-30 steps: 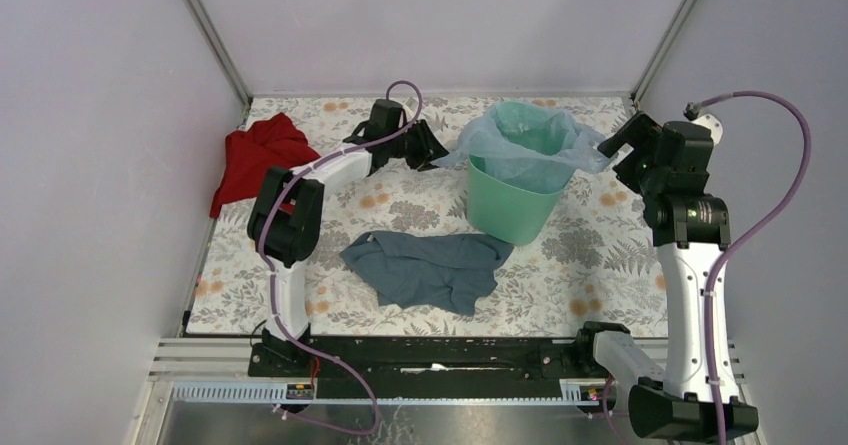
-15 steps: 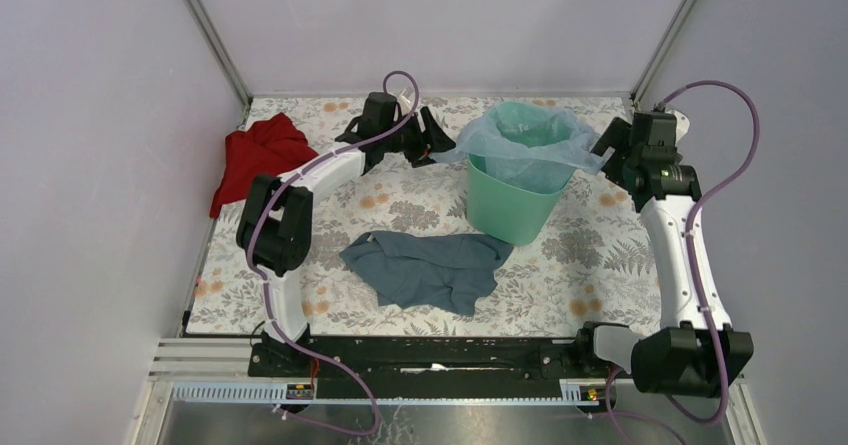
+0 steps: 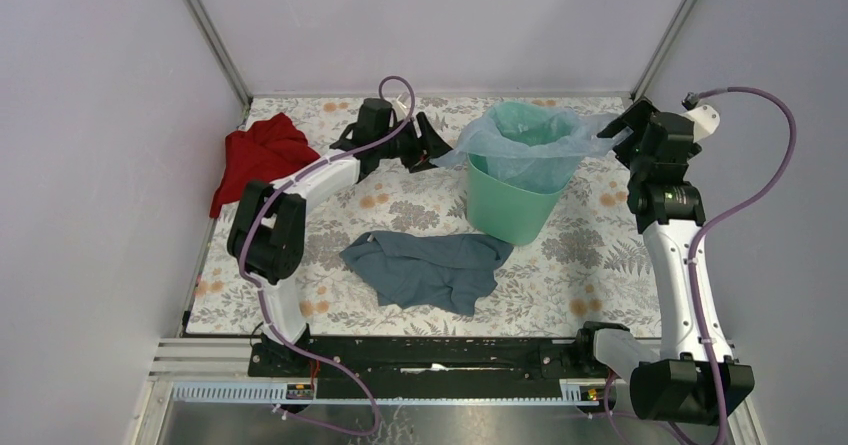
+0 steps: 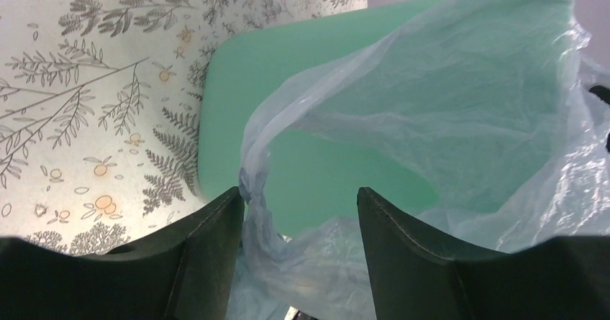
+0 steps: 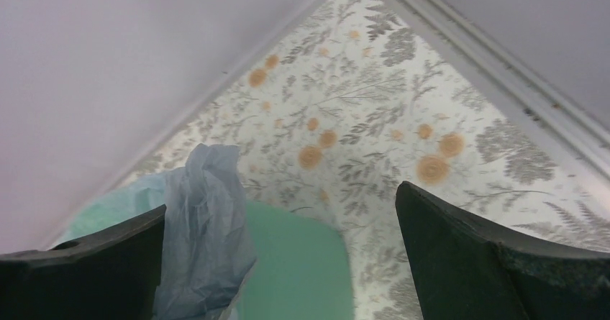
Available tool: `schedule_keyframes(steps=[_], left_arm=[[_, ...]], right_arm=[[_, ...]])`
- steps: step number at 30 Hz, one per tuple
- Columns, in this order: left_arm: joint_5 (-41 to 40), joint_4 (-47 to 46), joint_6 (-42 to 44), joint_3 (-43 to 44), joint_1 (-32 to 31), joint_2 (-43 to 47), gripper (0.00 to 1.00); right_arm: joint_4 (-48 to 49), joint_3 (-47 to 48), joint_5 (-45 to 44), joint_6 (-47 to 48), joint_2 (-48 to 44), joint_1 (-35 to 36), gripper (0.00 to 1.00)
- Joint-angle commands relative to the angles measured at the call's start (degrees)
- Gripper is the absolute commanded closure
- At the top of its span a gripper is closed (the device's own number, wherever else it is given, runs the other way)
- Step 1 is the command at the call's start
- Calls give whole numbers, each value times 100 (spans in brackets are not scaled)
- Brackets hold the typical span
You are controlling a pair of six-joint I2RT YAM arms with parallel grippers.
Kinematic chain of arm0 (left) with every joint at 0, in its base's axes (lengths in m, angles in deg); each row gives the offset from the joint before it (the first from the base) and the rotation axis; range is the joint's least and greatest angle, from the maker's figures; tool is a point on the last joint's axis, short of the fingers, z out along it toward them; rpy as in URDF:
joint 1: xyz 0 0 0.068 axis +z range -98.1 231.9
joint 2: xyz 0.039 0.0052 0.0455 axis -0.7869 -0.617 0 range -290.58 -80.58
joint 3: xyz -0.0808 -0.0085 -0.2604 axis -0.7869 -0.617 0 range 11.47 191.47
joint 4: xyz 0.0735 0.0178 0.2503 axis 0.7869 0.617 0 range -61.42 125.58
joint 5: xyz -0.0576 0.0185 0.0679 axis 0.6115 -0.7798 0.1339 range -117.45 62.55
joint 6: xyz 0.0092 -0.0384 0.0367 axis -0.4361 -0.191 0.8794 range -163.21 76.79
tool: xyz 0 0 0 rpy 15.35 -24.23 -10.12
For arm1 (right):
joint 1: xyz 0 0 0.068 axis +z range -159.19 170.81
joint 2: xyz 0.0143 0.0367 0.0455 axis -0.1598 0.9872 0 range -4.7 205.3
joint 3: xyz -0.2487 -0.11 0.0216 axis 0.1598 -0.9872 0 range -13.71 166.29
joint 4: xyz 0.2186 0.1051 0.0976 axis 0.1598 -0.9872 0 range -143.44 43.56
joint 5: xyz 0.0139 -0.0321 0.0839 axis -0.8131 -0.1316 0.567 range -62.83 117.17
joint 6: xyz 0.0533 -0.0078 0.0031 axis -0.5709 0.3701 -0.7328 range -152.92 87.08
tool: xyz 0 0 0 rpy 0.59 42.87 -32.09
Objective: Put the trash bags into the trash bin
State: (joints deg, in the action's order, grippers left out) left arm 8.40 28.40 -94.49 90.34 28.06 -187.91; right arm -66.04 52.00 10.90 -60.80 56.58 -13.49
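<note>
The mint-green trash bin (image 3: 510, 210) stands upright at the back middle of the table. The pale-blue trash bag (image 3: 525, 140) sits in its mouth, with film spilling over the rim on both sides. My left gripper (image 3: 437, 155) is at the bag's left corner. In the left wrist view the gripper (image 4: 298, 198) is open, with loose bag film (image 4: 467, 104) lying between the fingers and the bin (image 4: 288, 61) behind it. My right gripper (image 3: 612, 137) is at the bag's right corner. In the right wrist view it (image 5: 280, 198) is wide open, the bag (image 5: 205, 219) beside its left finger, above the bin (image 5: 295, 270).
A grey-blue cloth (image 3: 430, 265) lies crumpled in front of the bin. A red cloth (image 3: 260, 155) lies at the back left. Grey walls enclose the table on three sides, with the back wall close behind the bin.
My right arm has swung and turned its wrist, with the gripper now at the bag's right corner. My left gripper has shifted slightly by the left corner. The bag's rim is spread wider.
</note>
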Motion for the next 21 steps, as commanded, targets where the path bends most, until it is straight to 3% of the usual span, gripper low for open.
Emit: schedule_keyframes(steps=[1,8,13,16,21], left_arm=[[111,-415,-48,-180,3,449,35],[213,-737,-196,-446,-3,573,29],[225,-878,-268,-464,-40,626,27],[246,-887,-270,-486,-76,645,26],[201,-812,-214,-605,-77,718,27]], right_arm=[[613,47,396,-1016,-95,-1,0],[-438,685,256,-1072,-211,-1,0],[657,207,-49,-278,-188,-6,0],[508,465,428,-603,-228,-10,0],[-1265,1456,780,-781,-305,-1,0]])
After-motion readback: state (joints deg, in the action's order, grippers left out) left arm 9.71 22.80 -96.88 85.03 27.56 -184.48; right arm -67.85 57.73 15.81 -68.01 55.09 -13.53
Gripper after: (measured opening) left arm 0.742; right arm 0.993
